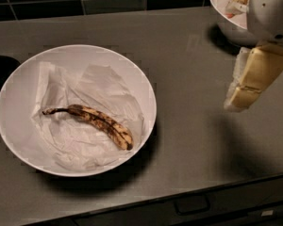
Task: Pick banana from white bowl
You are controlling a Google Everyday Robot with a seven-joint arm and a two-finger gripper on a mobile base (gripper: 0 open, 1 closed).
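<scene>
The banana [101,123] is small, curved and blotched dark brown, with a thin dark stem pointing left. It lies on crumpled white paper inside the large white bowl [19,79] at the left of the dark counter. My gripper [247,81] hangs at the right edge of the view, well to the right of the bowl and above the counter, with nothing seen in it.
A smaller white bowl [226,25] with paper and reddish bits stands at the back right, partly behind my arm. A dark tiled wall runs along the back. The counter's front edge, with a drawer handle [192,205], is below. A dark recess [0,74] sits at the far left.
</scene>
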